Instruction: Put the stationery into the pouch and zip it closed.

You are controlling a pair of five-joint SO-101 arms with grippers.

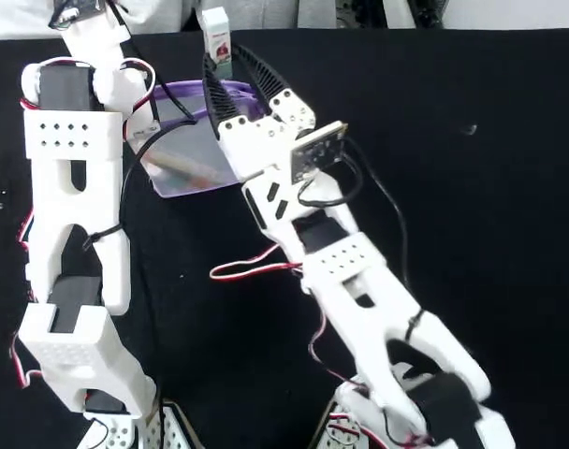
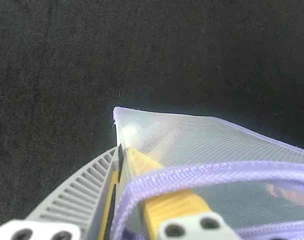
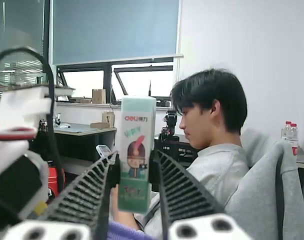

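A translucent pouch (image 1: 186, 154) with a purple zipper rim (image 1: 230, 91) lies open at the back of the black table, with a pen-like item (image 1: 183, 168) inside. My left gripper (image 1: 146, 126) is shut on the pouch's left rim. In the left wrist view the yellow finger (image 2: 157, 192) is inside the pouch (image 2: 232, 145) and the grey finger (image 2: 87, 187) outside. My right gripper (image 1: 224, 60) is raised over the pouch's far edge, shut on a small green-and-white stationery box (image 1: 216, 37). The box (image 3: 136, 150) stands upright between the black ribbed fingers (image 3: 179, 190).
Black cloth covers the table (image 1: 472, 187), with open room to the right of the arms. Red and white cables (image 1: 252, 265) hang from the right arm near the middle. The table's far edge (image 1: 434, 29) runs just behind the pouch.
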